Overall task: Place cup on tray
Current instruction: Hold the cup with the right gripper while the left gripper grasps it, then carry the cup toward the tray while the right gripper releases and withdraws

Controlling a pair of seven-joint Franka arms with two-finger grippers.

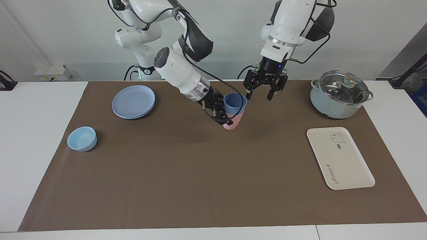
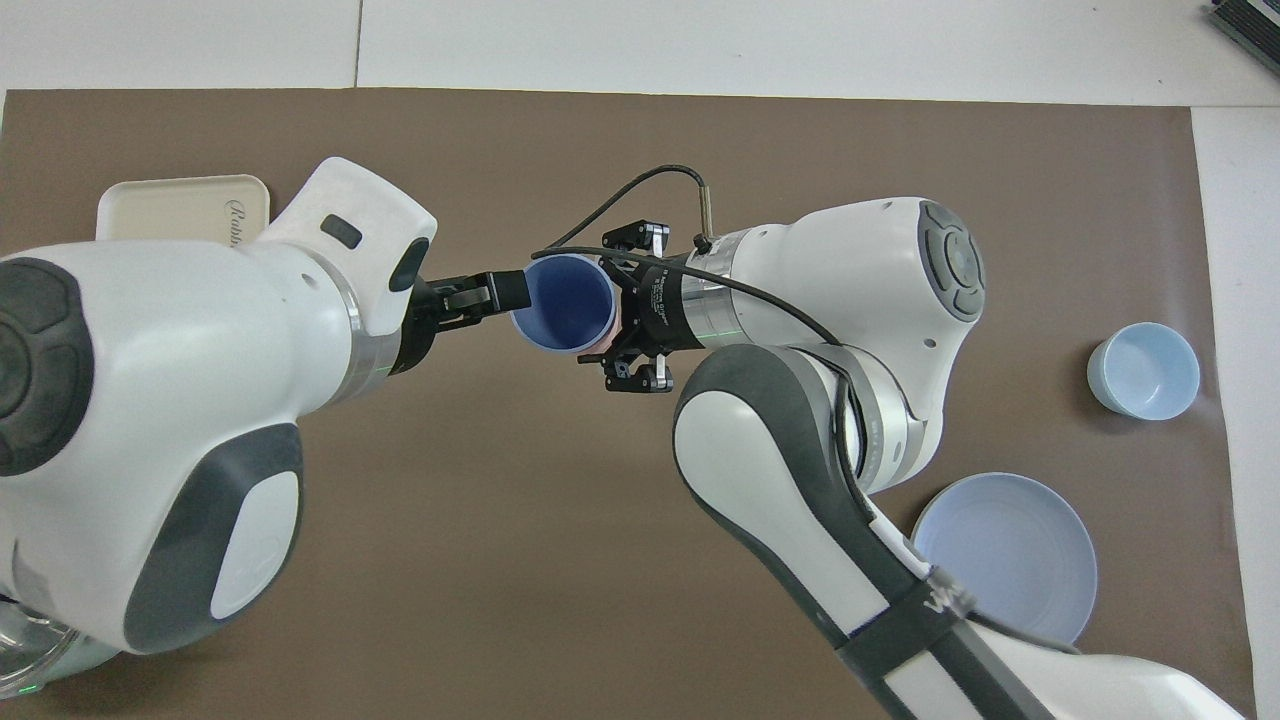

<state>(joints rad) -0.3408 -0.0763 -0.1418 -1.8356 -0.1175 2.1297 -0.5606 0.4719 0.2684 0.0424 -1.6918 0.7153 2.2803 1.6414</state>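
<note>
- Right gripper (image 1: pixel 223 115) clamps the pink cup (image 1: pixel 233 122), with the periwinkle-blue cup (image 1: pixel 235 102) nested inside.
- Left gripper (image 1: pixel 262 93), fingers apart, hangs beside them.
- Tray (image 1: pixel 347 166) bears cursive lettering, seemingly "Rabbit".

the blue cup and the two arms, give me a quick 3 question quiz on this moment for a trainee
1. True or false: the blue cup is nested in a pink cup.
2. Which gripper grasps the stacked cups?
A. the left gripper
B. the right gripper
C. neither
3. Fill in: the tray lies toward the ____ arm's end of the table, farther from the robots than the pot.

Key
1. True. The pink cup shows under the blue one.
2. B. It is shut on the pink cup, while the left gripper hangs open in the air beside the blue cup's rim.
3. left
</note>
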